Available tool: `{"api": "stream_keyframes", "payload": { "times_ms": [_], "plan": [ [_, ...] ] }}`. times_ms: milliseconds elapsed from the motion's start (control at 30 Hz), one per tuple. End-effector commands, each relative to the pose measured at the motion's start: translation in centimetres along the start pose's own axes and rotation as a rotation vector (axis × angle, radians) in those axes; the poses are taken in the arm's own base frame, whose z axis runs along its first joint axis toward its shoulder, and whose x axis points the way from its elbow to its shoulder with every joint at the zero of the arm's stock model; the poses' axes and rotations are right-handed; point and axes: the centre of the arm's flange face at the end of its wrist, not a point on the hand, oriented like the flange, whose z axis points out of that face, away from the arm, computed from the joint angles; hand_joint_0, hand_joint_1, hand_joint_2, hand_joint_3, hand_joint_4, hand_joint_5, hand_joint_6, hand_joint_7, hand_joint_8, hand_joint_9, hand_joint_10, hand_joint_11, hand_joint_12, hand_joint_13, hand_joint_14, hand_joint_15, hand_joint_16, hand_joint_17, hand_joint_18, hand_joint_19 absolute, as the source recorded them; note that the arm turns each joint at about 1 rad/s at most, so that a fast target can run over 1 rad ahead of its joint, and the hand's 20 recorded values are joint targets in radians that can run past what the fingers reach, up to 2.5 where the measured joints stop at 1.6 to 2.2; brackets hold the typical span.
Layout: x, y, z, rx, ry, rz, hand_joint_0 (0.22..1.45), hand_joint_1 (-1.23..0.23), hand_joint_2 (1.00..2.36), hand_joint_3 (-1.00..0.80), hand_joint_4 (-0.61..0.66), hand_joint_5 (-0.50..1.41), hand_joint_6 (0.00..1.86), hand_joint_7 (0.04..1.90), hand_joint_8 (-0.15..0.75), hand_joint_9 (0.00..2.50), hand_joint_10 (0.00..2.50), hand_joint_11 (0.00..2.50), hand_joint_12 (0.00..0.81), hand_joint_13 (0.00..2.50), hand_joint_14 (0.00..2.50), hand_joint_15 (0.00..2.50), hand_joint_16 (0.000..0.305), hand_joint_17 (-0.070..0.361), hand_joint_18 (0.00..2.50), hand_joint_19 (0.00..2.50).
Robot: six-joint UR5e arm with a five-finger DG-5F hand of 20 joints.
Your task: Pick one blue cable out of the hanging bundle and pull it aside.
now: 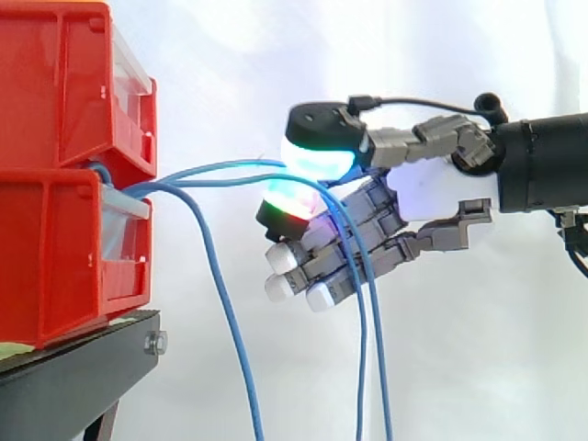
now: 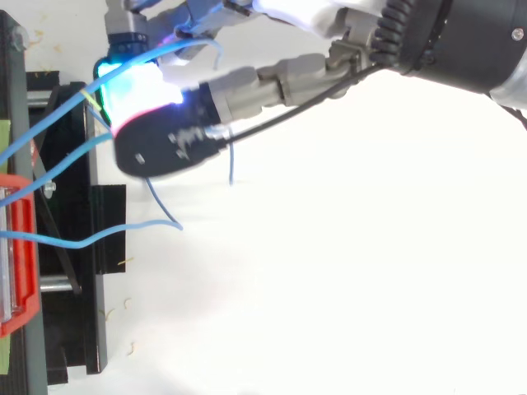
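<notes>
Slackly, one blue cable (image 1: 213, 169) runs pinched in the robot hand (image 1: 432, 195)

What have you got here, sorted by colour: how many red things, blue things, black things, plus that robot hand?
red bins: 2
blue cables: 3
black stand: 1
hand: 1
Total: 7
</notes>
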Motion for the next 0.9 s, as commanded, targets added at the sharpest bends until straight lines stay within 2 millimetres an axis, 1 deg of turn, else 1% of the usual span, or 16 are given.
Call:
{"api": "stream_keyframes", "payload": {
  "times_ms": [0,67,133,167,200,233,267,367,400,467,500,567,600,700,733,867],
  "plan": [
    [-0.1,0.0,0.0,0.002,-0.001,-0.001,0.67,-0.94,1.0,-0.5,0.21,-0.21,0.87,1.16,0.301,0.68,0.01,0.64,0.412,0.55,0.01,0.32,0.055,0.123,0.55,0.4],
    [-0.1,-0.2,0.0,0.005,0.0,-0.004,0.65,-0.96,1.0,-0.5,0.21,-0.21,0.87,1.17,0.298,0.66,0.01,0.63,0.409,0.54,0.01,0.32,0.054,0.123,0.56,0.39],
    [-0.3,-0.3,0.0,0.007,-0.003,-0.008,0.58,-0.99,1.0,-0.5,0.21,-0.2,0.87,1.17,0.296,0.66,0.01,0.63,0.409,0.54,0.01,0.32,0.055,0.124,0.56,0.39],
    [-0.3,-0.3,0.0,0.007,-0.003,-0.011,0.54,-0.97,1.0,-0.5,0.22,-0.2,0.87,1.16,0.3,0.66,0.01,0.64,0.415,0.54,0.01,0.33,0.056,0.126,0.56,0.4],
    [-0.3,-0.3,0.0,0.007,-0.003,-0.015,0.47,-0.87,1.0,-0.5,0.24,-0.18,0.87,1.16,0.322,0.67,0.01,0.63,0.436,0.54,0.01,0.34,0.061,0.136,0.56,0.43],
    [-0.3,-0.3,0.0,0.007,-0.003,-0.018,0.44,-0.68,1.0,-0.5,0.25,-0.17,0.86,1.18,0.346,0.7,0.01,0.62,0.452,0.55,0.01,0.35,0.064,0.144,0.55,0.46],
    [-0.3,-0.3,0.0,0.007,-0.003,-0.019,0.44,-0.61,1.0,-0.5,0.25,-0.16,0.85,1.19,0.358,0.73,0.01,0.61,0.45,0.55,0.01,0.35,0.064,0.143,0.53,0.47],
    [-0.3,-0.3,0.0,0.009,-0.004,-0.023,0.49,-0.49,1.0,-0.5,0.23,-0.16,0.84,1.2,0.341,0.73,0.01,0.6,0.435,0.53,0.01,0.35,0.06,0.134,0.49,0.51],
    [-0.3,-0.3,0.0,0.009,-0.004,-0.023,0.51,-0.49,1.0,-0.5,0.23,-0.16,0.84,1.2,0.334,0.73,0.01,0.59,0.426,0.53,0.01,0.36,0.058,0.13,0.47,0.52],
    [-0.3,-0.4,-0.1,0.012,-0.003,-0.03,0.55,-0.55,1.01,-0.42,0.23,-0.16,0.84,1.23,0.325,0.73,0.02,0.6,0.417,0.52,0.01,0.36,0.056,0.125,0.45,0.53],
    [-0.2,-0.7,-0.1,0.017,-0.001,-0.034,0.57,-0.63,1.01,-0.28,0.23,-0.17,0.84,1.25,0.324,0.73,0.02,0.61,0.416,0.52,0.01,0.36,0.055,0.124,0.45,0.52],
    [-0.1,-1.3,-0.3,0.025,0.003,-0.04,0.56,-0.67,1.01,-0.2,0.24,-0.18,0.85,1.22,0.341,0.73,0.01,0.6,0.437,0.54,0.01,0.35,0.059,0.133,0.48,0.5],
    [0.2,-2.1,-0.5,0.038,0.007,-0.043,0.56,-0.69,1.01,-0.17,0.24,-0.18,0.86,1.22,0.345,0.72,0.01,0.61,0.444,0.55,0.01,0.35,0.061,0.137,0.49,0.49],
    [0.6,-2.7,-0.6,0.039,0.009,-0.042,0.57,-0.71,1.01,-0.17,0.24,-0.19,0.86,1.21,0.336,0.71,0.01,0.62,0.432,0.54,0.01,0.36,0.059,0.133,0.48,0.49],
    [0.7,-2.6,-0.6,0.036,0.008,-0.032,0.58,-0.73,1.02,-0.18,0.23,-0.19,0.86,1.21,0.319,0.69,0.01,0.62,0.415,0.53,0.01,0.36,0.056,0.126,0.46,0.49],
    [0.7,-2.6,-0.5,0.033,0.009,-0.016,0.6,-0.76,1.02,-0.21,0.21,-0.2,0.87,1.18,0.308,0.67,0.01,0.63,0.407,0.52,0.01,0.36,0.055,0.123,0.45,0.48]
  ]
}}
